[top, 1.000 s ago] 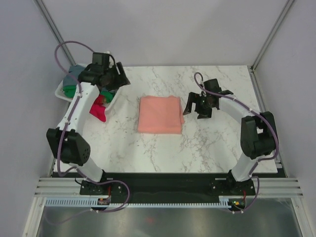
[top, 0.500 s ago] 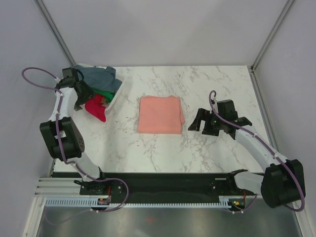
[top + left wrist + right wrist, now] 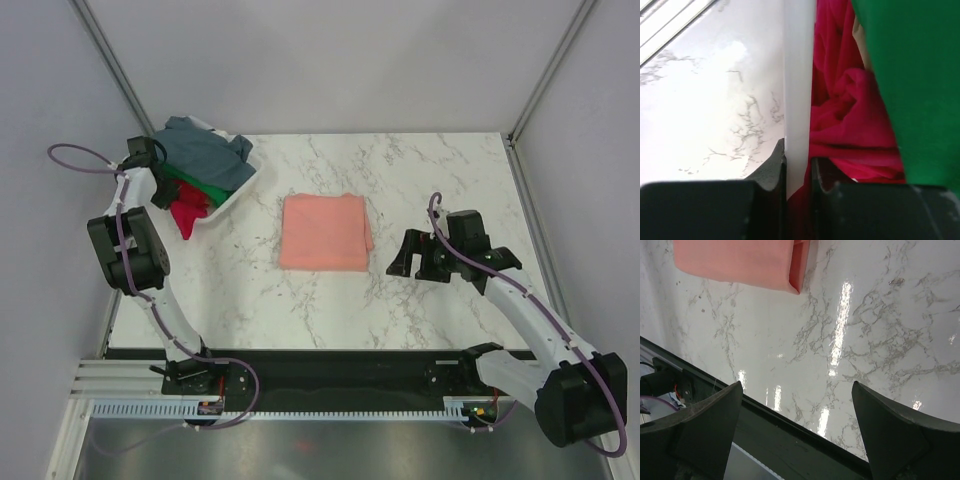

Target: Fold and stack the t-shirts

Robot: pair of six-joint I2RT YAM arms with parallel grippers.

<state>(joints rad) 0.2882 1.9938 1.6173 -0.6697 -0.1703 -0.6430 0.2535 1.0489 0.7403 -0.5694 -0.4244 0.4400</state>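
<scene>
The left gripper (image 3: 799, 167) is closed to a narrow gap on the thin upright wall of a white plastic basket (image 3: 800, 90), which is pinched between the two dark fingers (image 3: 771, 167). Just inside that wall a crumpled red cloth t-shirt (image 3: 850, 125) is seen, with a green cloth t-shirt (image 3: 910, 75) lying over it. On the other side of the wall the white marble-patterned table (image 3: 710, 100) is seen. From the top camera, the left gripper (image 3: 150, 180) is placed at the basket's left side, at the far left corner of the table (image 3: 300, 310). A grey-blue cloth t-shirt (image 3: 205, 150) is heaped on top of the basket's contents, and part of the red t-shirt (image 3: 188, 217) is draped over the near rim.

The right gripper (image 3: 796, 386) is spread wide and nothing is held between its fingers (image 3: 710, 425); bare table is seen beneath it. It (image 3: 412, 256) is held near the right edge of a salmon-pink cloth t-shirt (image 3: 323, 232), apart from it. That t-shirt is folded into a flat rectangle and laid at the middle of the table, well apart from the basket (image 3: 238, 190). Its folded corner (image 3: 740, 260) is caught at the top of the right wrist view.
</scene>
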